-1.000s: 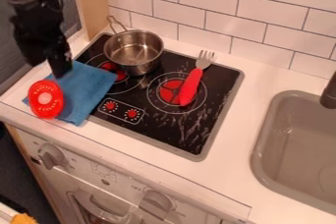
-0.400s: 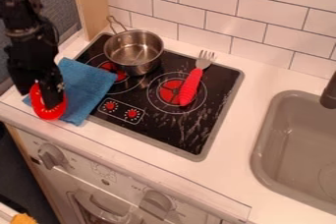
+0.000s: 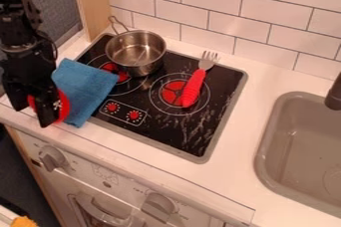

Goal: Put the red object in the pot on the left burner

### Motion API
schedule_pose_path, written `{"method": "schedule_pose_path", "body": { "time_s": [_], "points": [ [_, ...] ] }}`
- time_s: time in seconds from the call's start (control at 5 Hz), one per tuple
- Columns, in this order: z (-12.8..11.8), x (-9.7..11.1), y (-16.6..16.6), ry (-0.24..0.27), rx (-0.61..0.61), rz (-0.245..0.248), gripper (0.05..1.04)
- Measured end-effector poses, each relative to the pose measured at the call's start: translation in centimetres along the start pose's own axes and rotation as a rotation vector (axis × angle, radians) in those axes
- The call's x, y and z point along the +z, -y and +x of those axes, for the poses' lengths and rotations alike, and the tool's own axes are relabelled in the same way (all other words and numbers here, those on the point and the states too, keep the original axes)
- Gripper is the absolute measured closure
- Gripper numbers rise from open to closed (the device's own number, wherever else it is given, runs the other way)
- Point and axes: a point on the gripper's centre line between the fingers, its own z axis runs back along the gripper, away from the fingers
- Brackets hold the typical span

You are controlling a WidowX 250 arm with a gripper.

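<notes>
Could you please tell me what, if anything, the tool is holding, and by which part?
That cannot be told: the tool is over the red object and hides part of it, leaving any hold unclear.

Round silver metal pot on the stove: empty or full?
Empty: the pot shows bare metal across its floor and inner wall.

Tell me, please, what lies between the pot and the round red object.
In the camera view, the blue cloth lies nearer the red object, then a strip of black stovetop nearer the pot.
</notes>
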Motion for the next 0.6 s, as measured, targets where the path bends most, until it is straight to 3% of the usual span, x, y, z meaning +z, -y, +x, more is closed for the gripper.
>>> {"method": "schedule_pose_path", "body": {
  "time_s": [0.2, 0.6],
  "points": [
    [0.2, 0.0, -0.2, 0.009, 0.018, 0.016, 0.083],
    [2.2, -0.4, -0.8, 0.020, 0.052, -0.011, 0.083]
  ]
}}
